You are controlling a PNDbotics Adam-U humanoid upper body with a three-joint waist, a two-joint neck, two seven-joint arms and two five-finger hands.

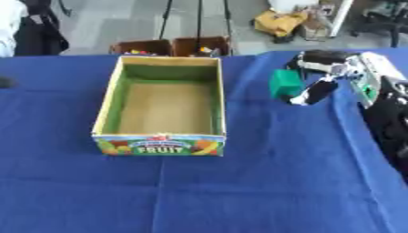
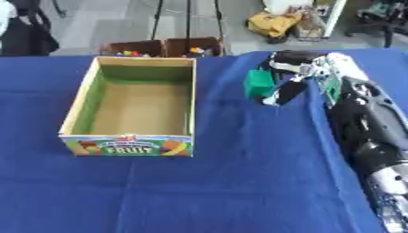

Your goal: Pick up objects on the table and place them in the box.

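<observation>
We see our right hand (image 1: pixel 323 75) curled around a green block (image 1: pixel 284 83) just right of the open fruit box (image 1: pixel 162 144), above the blue-clothed counter (image 1: pixel 239 191).

The robot's right arm (image 2: pixel 363 123) comes in from the lower right edge and runs up and inward, its black forearm with a silver joint near the bottom showing most fully in the right eye view. The wrist bends toward the left, so the right hand (image 2: pixel 299 73) points sideways. Its fingers (image 2: pixel 287 57) close on the far and near sides of a green block (image 2: pixel 258 84), pinching it. The left hand shows in neither view.
</observation>
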